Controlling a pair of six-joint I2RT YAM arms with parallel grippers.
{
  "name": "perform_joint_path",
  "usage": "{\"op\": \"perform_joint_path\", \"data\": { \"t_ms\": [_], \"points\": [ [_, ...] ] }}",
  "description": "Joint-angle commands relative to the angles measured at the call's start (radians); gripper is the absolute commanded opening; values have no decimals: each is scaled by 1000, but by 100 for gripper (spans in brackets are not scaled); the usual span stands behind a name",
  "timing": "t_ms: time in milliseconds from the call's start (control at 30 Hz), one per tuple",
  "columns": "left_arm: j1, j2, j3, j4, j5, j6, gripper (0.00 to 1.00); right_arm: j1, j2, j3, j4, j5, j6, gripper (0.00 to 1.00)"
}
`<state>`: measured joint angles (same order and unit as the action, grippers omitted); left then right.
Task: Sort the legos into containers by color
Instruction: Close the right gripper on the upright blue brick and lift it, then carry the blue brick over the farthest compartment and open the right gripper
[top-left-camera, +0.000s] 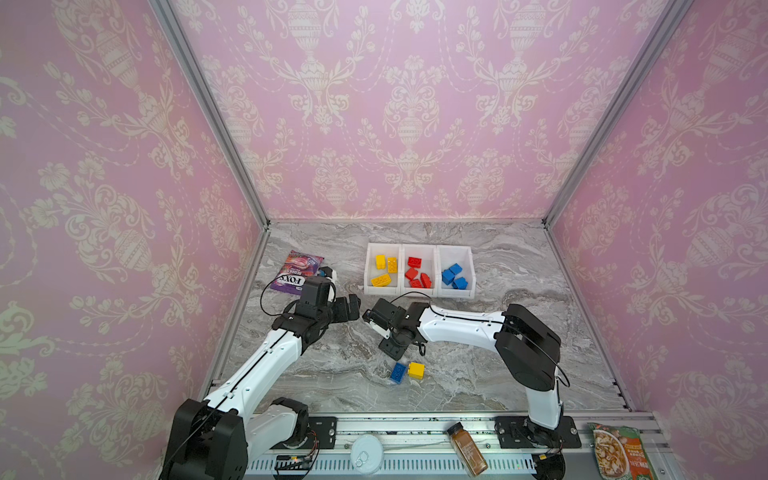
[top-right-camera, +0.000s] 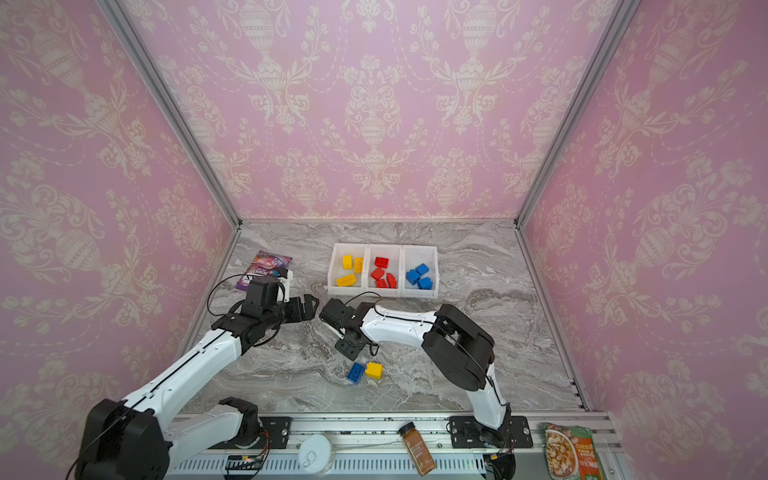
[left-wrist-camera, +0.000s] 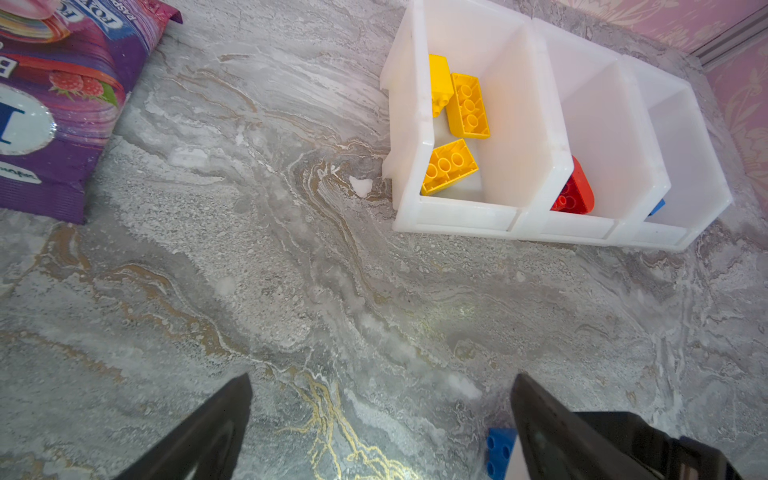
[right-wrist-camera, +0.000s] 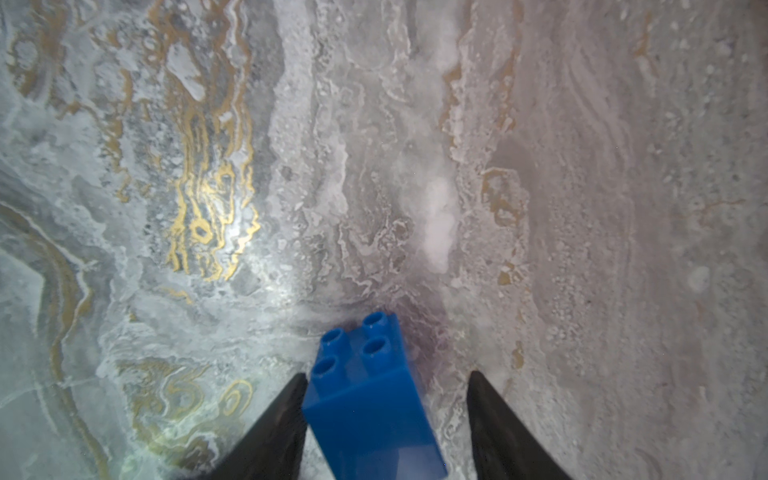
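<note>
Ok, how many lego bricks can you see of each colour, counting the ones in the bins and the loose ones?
Yellow legos: 4 (3 sorted, 1 loose)
Red legos: 4 (all sorted)
Blue legos: 4 (3 sorted, 1 loose)
Total: 12

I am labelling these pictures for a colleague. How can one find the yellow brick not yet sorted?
On the marble table, nearer the camera than the white bins, two bricks lie side by side. The yellow brick is the right one in both top views; its neighbour is a blue brick, and all other yellow bricks sit in a bin.
</note>
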<state>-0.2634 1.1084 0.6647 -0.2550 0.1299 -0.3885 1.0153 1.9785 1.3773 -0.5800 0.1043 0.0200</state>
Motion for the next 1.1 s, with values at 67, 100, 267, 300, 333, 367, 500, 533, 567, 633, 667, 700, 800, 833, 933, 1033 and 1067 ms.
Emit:
{"op": "perform_joint_path", "data": {
  "t_ms": [67, 100, 267, 300, 333, 367, 500, 533, 567, 633, 667, 700, 800, 833, 933, 1033, 1067],
  "points": [
    [8, -7, 2, -17, 27, -21, 99, 2, 8, 6, 12, 27, -12, 39],
    [7, -6, 3, -18, 27, -21, 99, 2, 5, 2, 15, 30, -11, 38],
    [9, -2, 9, -18, 34, -23, 99, -3, -27, -22, 26, 39, -2, 37],
    [8, 0, 10, -17, 37, -24, 99, -4, -39, -30, 27, 44, 3, 37],
    [9, 1, 11, -15, 39, -24, 99, -7, -52, -37, 29, 51, 6, 37],
    [9, 2, 12, -15, 42, -25, 99, -14, -69, -48, 32, 55, 15, 37],
    [7, 14, 15, -3, 61, -28, 99, -54, -146, -88, 36, 75, 38, 37],
    [5, 19, 17, -1, 64, -28, 99, -67, -171, -96, 35, 82, 44, 37],
    [5, 20, 18, 2, 68, -29, 99, -78, -190, -105, 34, 89, 49, 37],
    [1, 25, 19, 10, 75, -30, 99, -115, -235, -122, 30, 97, 60, 37],
    [1, 27, 22, 11, 76, -32, 99, -133, -254, -130, 30, 97, 65, 37],
    [-3, 28, 22, 15, 77, -31, 99, -156, -274, -139, 30, 98, 71, 37],
    [-17, 33, 24, 22, 77, -30, 99, -235, -324, -159, 32, 103, 83, 37],
    [-24, 36, 26, 26, 77, -30, 99, -263, -336, -162, 32, 104, 84, 37],
    [-44, 44, 27, 34, 71, -33, 99, -337, -353, -159, 31, 125, 91, 37],
    [-64, 53, 31, 42, 66, -35, 99, -405, -346, -133, 23, 158, 102, 37],
    [-68, 55, 32, 46, 66, -34, 99, -422, -339, -120, 20, 166, 105, 37]
  ]
}}
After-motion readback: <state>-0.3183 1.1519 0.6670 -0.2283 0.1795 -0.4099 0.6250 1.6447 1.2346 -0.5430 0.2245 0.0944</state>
